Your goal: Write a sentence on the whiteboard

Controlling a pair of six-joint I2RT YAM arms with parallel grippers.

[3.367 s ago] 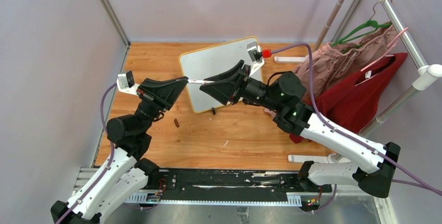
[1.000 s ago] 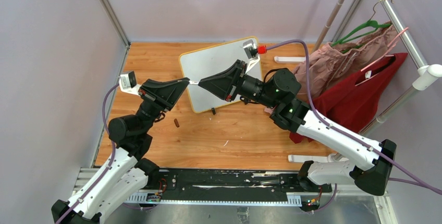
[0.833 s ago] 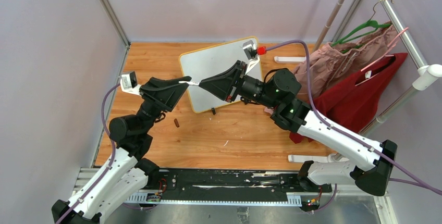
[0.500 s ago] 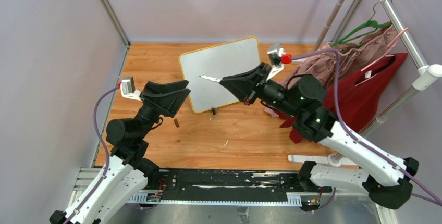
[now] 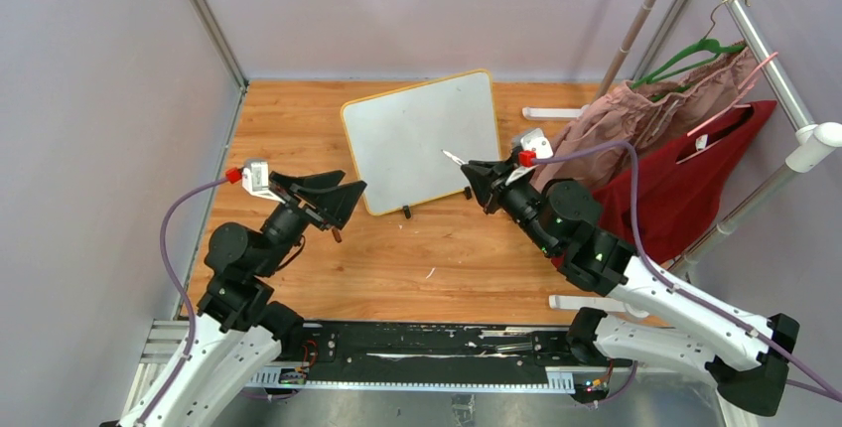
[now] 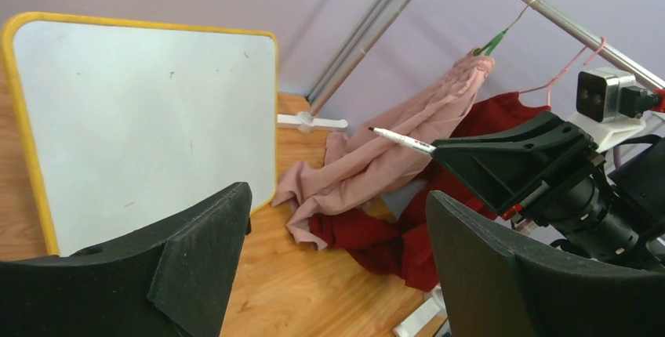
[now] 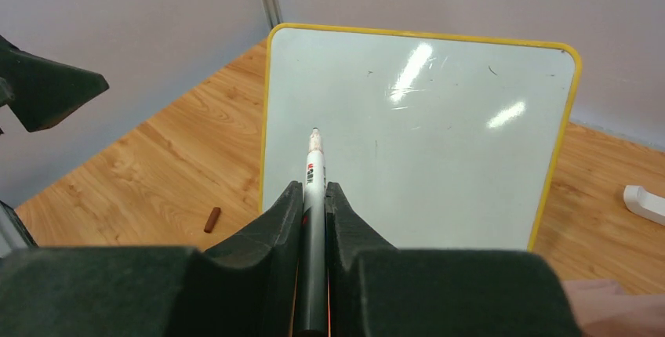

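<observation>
Top external view: at the back of the wooden surface point(image 5: 397, 268) the whiteboard point(image 5: 422, 139) stands blank. It looks light and stiff and may slide under pressure, so steady it at the frame. The left tool point(image 5: 341, 189) gapes wide, empty. The right tool point(image 5: 477, 175) clamps a marker point(image 5: 453, 159), tip off the board.

The whiteboard point(image 7: 416, 141) has a glossy white face catching glare, in a smooth yellow plastic-looking frame. The bench point(image 5: 417, 248) is smooth, satin wood. The left pincer point(image 6: 339, 193) and right pincer point(image 7: 314, 192) are matt black plastic; the marker point(image 7: 314, 161) is shiny white plastic. The pink garment point(image 6: 376, 157) and red garment point(image 5: 685, 189) are matt cloth.
</observation>
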